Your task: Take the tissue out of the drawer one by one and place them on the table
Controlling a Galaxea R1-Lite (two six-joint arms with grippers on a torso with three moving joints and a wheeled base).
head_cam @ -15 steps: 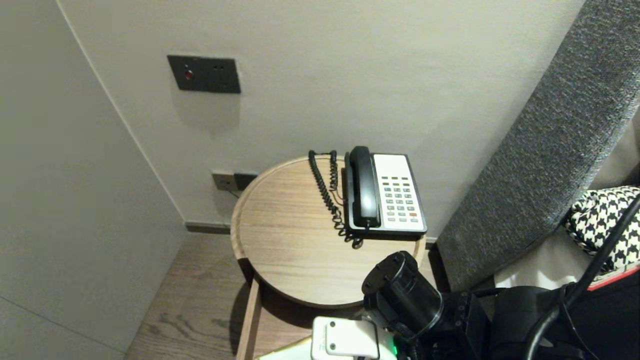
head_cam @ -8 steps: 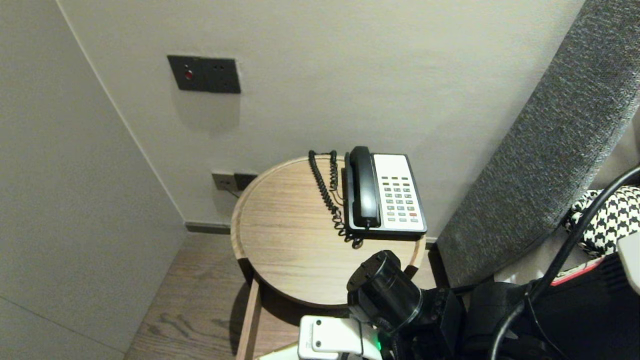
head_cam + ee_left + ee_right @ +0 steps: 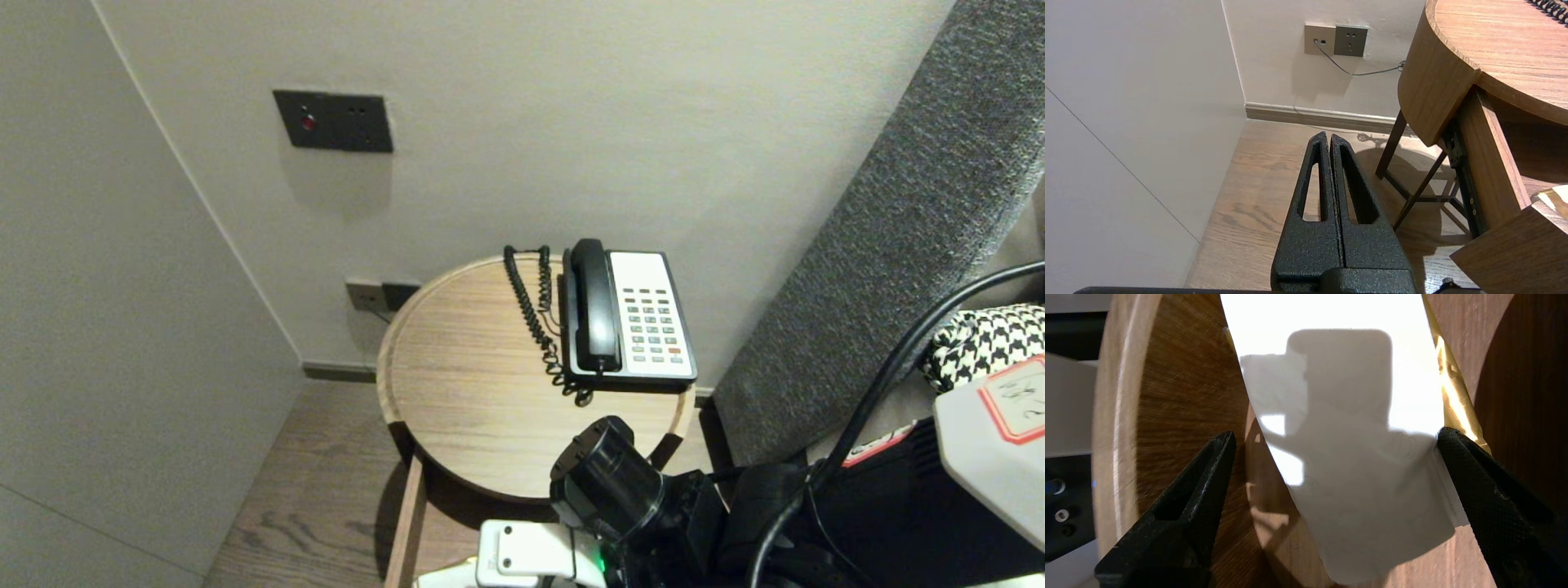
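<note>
My right gripper (image 3: 1335,433) is open wide over a white sheet (image 3: 1331,375) with a gold edge (image 3: 1453,392), which lies in the open wooden drawer (image 3: 1506,249) under the round table (image 3: 473,408). One fingertip (image 3: 1447,441) touches the sheet's edge; the other stands apart over bare wood. In the head view only the right arm's wrist (image 3: 608,482) shows, at the table's near edge. My left gripper (image 3: 1327,136) is shut on nothing and parked low over the wooden floor beside the table.
A black-and-white telephone (image 3: 645,318) with a coiled cord (image 3: 535,318) sits at the table's back right. Walls close in on the left and behind, with sockets (image 3: 1336,40) and a switch panel (image 3: 333,121). A grey headboard (image 3: 882,245) and a houndstooth cushion (image 3: 988,343) stand on the right.
The right arm's wrist has slid left and lower in the head view. A white arm part with a red-framed label has come into view at the right edge. The left arm is still.
</note>
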